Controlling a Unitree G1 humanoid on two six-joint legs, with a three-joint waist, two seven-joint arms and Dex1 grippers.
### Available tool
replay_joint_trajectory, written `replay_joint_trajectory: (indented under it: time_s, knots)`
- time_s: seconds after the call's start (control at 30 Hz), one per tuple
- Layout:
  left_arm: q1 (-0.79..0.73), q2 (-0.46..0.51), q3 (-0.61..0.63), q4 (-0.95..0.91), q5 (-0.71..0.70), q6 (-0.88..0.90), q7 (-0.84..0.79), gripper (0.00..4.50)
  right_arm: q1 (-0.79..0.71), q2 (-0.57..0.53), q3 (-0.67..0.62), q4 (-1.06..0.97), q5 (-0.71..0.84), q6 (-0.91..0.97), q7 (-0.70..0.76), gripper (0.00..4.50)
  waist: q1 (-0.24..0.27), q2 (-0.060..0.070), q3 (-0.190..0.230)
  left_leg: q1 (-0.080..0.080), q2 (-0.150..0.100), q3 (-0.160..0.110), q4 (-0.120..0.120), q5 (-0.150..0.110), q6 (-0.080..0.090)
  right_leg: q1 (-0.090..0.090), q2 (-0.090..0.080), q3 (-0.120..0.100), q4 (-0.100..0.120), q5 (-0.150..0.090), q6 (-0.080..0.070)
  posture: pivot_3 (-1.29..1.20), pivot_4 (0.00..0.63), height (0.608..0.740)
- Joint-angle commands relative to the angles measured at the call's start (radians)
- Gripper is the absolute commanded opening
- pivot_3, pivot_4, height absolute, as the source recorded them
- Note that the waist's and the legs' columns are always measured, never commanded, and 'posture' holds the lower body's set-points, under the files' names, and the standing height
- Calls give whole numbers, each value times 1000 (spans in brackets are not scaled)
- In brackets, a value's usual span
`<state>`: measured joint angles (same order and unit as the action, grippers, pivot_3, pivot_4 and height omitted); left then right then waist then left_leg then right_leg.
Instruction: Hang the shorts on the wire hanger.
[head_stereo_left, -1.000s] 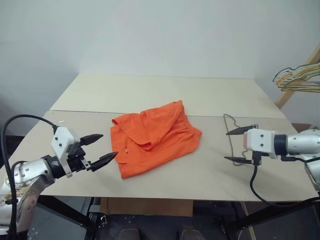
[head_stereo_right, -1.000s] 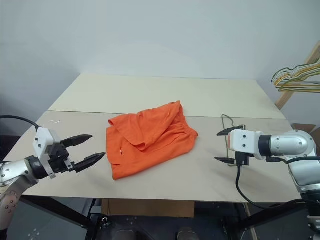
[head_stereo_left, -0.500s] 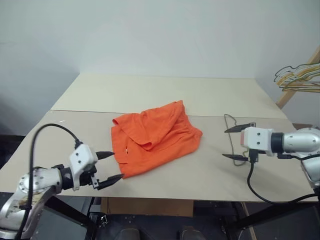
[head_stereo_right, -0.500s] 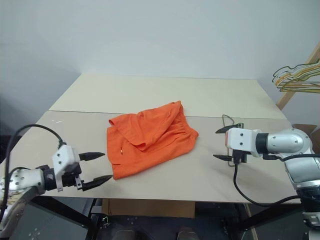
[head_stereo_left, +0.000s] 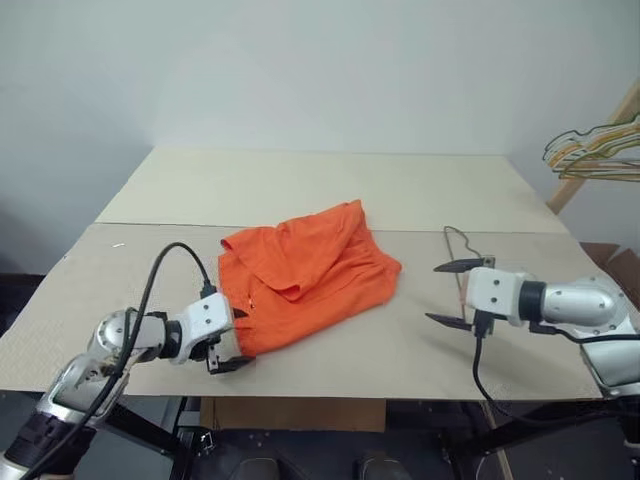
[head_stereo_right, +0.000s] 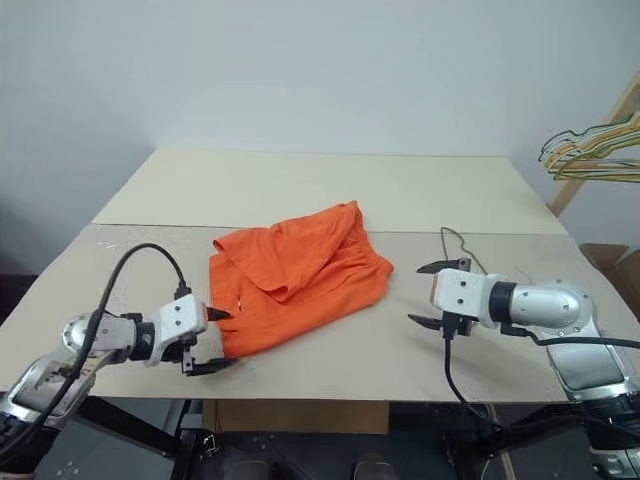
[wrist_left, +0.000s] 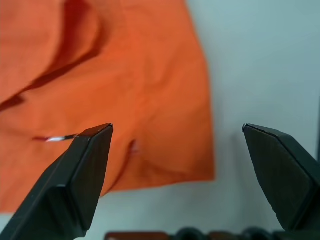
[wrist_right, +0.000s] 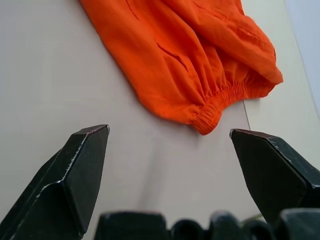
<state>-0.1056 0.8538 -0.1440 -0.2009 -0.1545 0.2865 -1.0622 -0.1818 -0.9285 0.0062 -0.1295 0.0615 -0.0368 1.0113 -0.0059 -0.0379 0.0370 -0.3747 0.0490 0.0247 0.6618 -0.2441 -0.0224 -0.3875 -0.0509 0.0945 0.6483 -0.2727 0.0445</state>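
The orange shorts (head_stereo_left: 310, 270) lie crumpled at the middle of the table, their gathered waistband (wrist_right: 225, 100) toward my right side. My left gripper (head_stereo_left: 238, 340) is open and low at the shorts' near left corner. The hem corner (wrist_left: 190, 165) lies between its fingers and a small white tag (wrist_left: 55, 139) shows beside one finger. My right gripper (head_stereo_left: 433, 293) is open, hovering right of the shorts and pointing at them. The thin wire hanger (head_stereo_left: 458, 245) lies flat on the table just behind the right gripper, which partly hides it.
A bunch of yellowish and green wire hangers (head_stereo_left: 592, 150) hangs on a wooden rack at the far right. The table (head_stereo_left: 330, 185) is two light boards with a seam across; its front edge runs just under both grippers.
My left gripper has dropped and swung right, from beside the shorts down to their near left corner. The right gripper has shifted slightly left and down. Shorts and hanger have not moved.
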Motion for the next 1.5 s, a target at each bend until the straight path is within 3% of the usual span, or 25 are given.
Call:
replay_joint_trajectory:
  time_s: [0.03,0.13,0.23,0.63,0.87,1.13,1.5]
  knots:
    - [-46,-9,-35,37,67,-50,21,4500,3,-11,-44,-34,3,3,-23,4477,-4,0,0,0,0,0,0,0,0,0,0,0,0,0,0,-11,0,740]
    - [-73,-32,-56,75,96,-43,39,4500,7,-12,-42,-37,3,4,-27,4477,-9,0,0,0,0,0,0,0,0,0,1,0,0,0,0,-12,0,740]
    - [-98,-38,-78,106,115,-34,22,3873,4,-11,-40,-34,2,4,-27,4500,-9,0,0,0,0,0,0,0,0,0,1,0,0,0,0,-11,0,740]
    - [-96,-42,-114,153,170,-57,15,15,-22,-4,-15,-6,-32,-16,-35,4500,-12,2,-1,1,0,0,0,0,0,1,1,1,0,0,0,-15,0,740]
    - [-98,-40,-49,115,137,-83,39,15,-95,53,112,65,-230,-74,-131,4500,-15,3,-2,2,1,0,0,0,0,1,2,2,0,0,0,-13,0,740]
    - [-40,26,58,13,63,-67,9,15,-271,170,272,332,-481,-332,-344,4500,-36,3,-2,0,2,0,0,0,1,-1,3,2,0,0,0,29,0,740]
    - [11,39,140,-65,12,-23,26,15,-436,270,396,634,-589,-555,-453,4500,-37,3,-2,0,2,0,0,-1,1,-1,3,3,1,0,0,56,0,740]
